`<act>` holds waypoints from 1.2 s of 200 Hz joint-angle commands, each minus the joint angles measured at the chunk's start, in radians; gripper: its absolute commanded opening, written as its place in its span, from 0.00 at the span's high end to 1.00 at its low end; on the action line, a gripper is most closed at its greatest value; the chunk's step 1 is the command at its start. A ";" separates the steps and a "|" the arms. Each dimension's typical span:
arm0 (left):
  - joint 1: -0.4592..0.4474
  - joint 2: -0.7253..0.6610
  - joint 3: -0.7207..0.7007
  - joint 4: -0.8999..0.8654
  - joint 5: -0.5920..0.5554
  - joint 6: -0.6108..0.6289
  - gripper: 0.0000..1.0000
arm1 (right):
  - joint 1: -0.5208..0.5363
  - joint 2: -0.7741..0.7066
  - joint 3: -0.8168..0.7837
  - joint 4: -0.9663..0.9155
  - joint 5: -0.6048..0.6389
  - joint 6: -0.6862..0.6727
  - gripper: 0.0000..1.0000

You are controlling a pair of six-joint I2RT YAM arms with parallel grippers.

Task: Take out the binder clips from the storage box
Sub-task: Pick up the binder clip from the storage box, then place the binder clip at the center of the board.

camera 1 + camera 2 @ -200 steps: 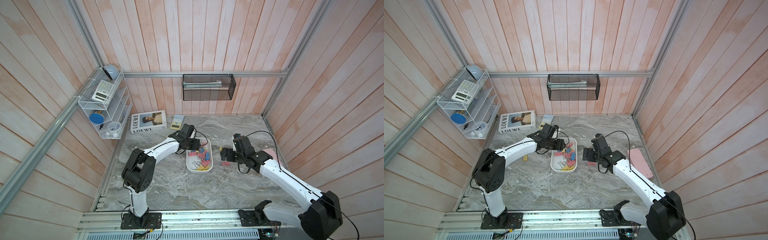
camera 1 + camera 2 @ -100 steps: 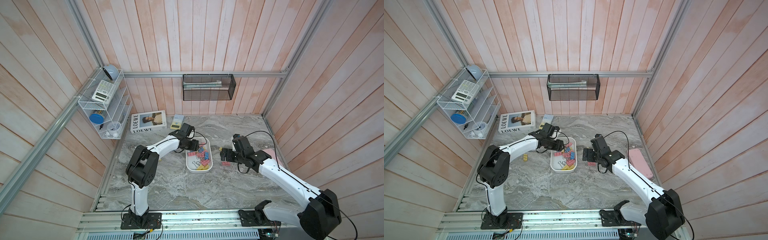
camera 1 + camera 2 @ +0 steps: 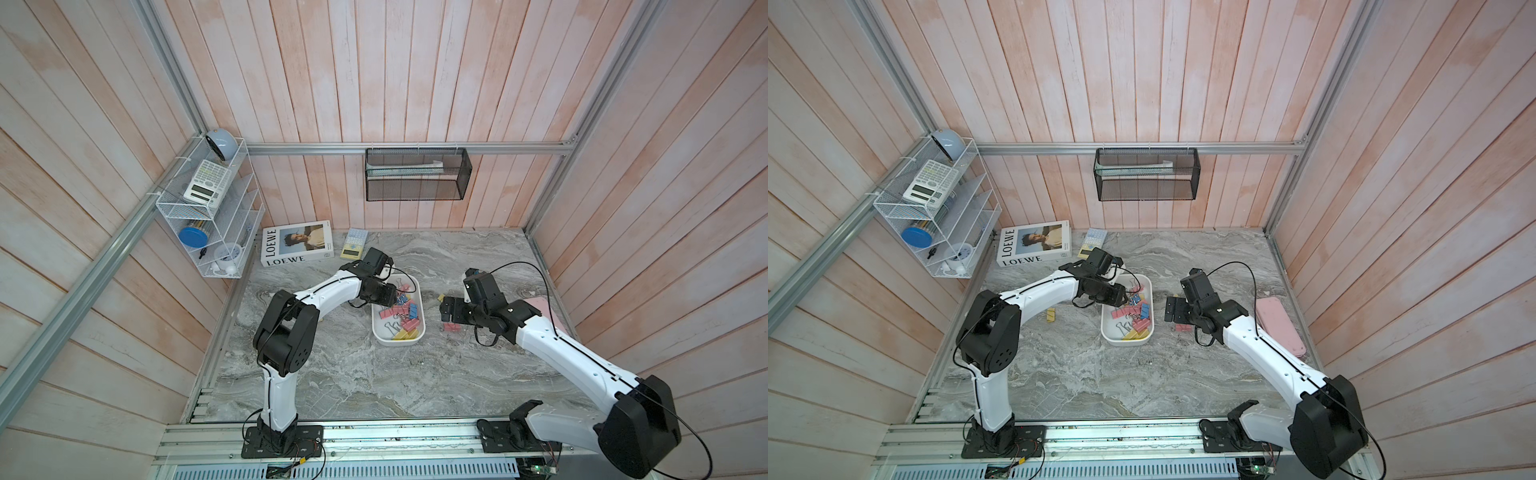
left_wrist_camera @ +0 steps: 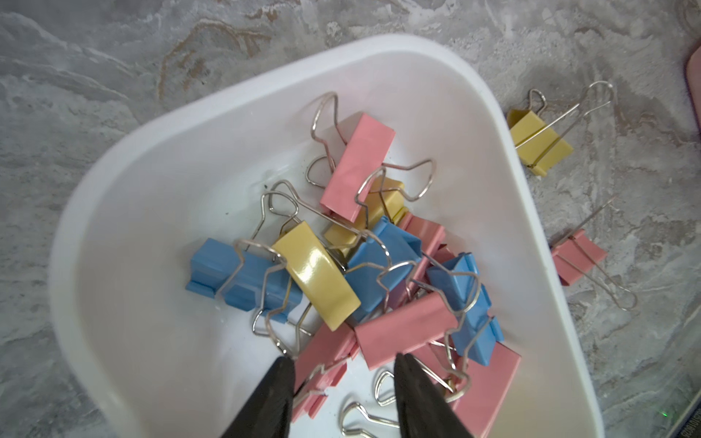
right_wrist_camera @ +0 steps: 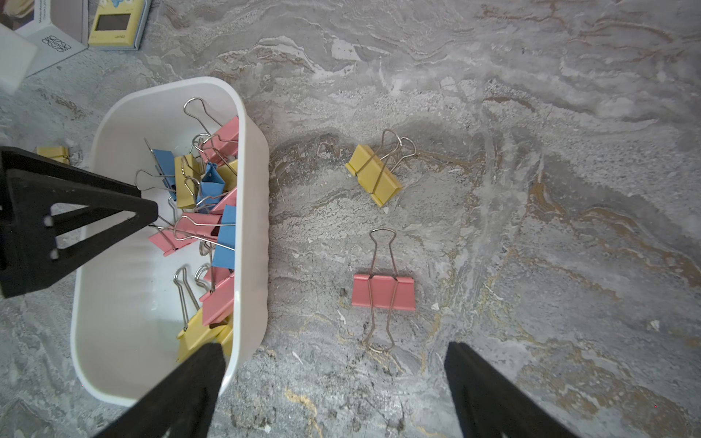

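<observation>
The white storage box [image 3: 399,343] [image 3: 1127,341] sits mid-table holding several pink, blue and yellow binder clips [image 3: 401,316] [image 4: 315,273]. My left gripper [image 3: 390,301] [image 4: 343,358] reaches down inside it, jaws partly narrowed astride a pink clip [image 4: 326,356]. One finger touches that clip, while bare box floor shows beside the other finger. My right gripper [image 3: 446,311] [image 5: 333,346] hangs wide open over the table, right of the box. A pink clip [image 5: 383,292] [image 3: 1181,328] and a yellow clip [image 5: 373,174] lie on the marble by it. Another yellow clip [image 3: 1050,314] lies left of the box.
A LOEWE book [image 3: 297,243] and a small calculator [image 3: 354,244] lie at the back left. A flat pink case [image 3: 1279,326] rests by the right wall. A white wire rack [image 3: 208,216] and a black mesh basket [image 3: 417,174] hang on the walls.
My left gripper has gone lower into the box and its jaws have narrowed around the pink clip. The right arm has barely moved.
</observation>
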 commanded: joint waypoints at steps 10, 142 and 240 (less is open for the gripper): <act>-0.005 -0.039 -0.020 -0.019 0.021 0.009 0.58 | -0.005 0.011 0.010 -0.008 -0.005 0.008 0.02; -0.010 -0.173 -0.080 -0.042 -0.052 0.000 1.00 | -0.004 -0.007 0.008 0.019 -0.051 0.009 0.02; 0.155 -0.676 -0.466 0.095 -0.107 -0.245 1.00 | 0.051 0.162 0.149 0.069 -0.137 -0.019 0.02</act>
